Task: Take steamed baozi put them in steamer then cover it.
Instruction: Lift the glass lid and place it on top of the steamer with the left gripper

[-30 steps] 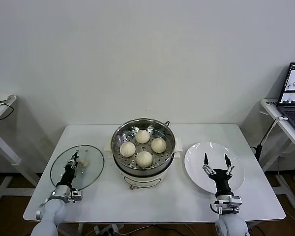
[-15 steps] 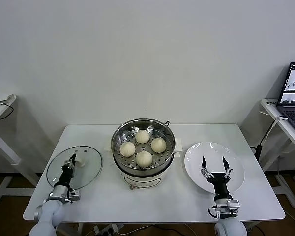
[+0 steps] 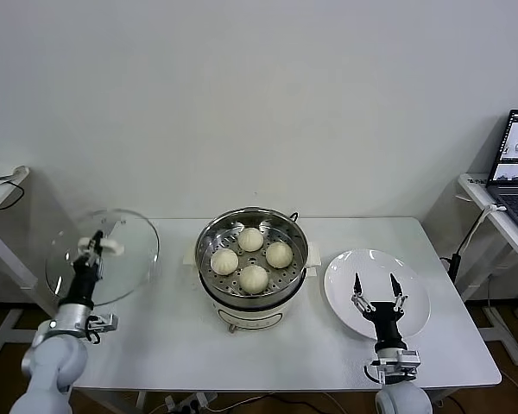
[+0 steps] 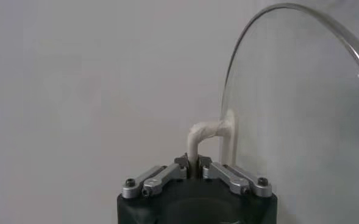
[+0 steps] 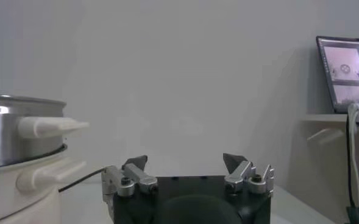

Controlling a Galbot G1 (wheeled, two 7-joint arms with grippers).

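Here the four cream-white pleated steamed baozi [image 3: 251, 256] sit in the open shiny round steel steamer [image 3: 253, 267] mid-desk, while the left gripper [image 3: 90, 249], jaws pinching the white handle, holds the round clear glass cover [image 3: 104, 256] tilted above the white desk's [image 3: 311, 345] left edge, and the right gripper [image 3: 375, 285] hovers, jaws spread, over the flat white plate [image 3: 376, 292].

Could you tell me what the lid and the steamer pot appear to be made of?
The cover, held up by the left pincer, looks like clear glass: the wall shows through it; its handle seems matte white plastic. The steamer looks like polished steel, mirror-bright, on a likely plastic white base.
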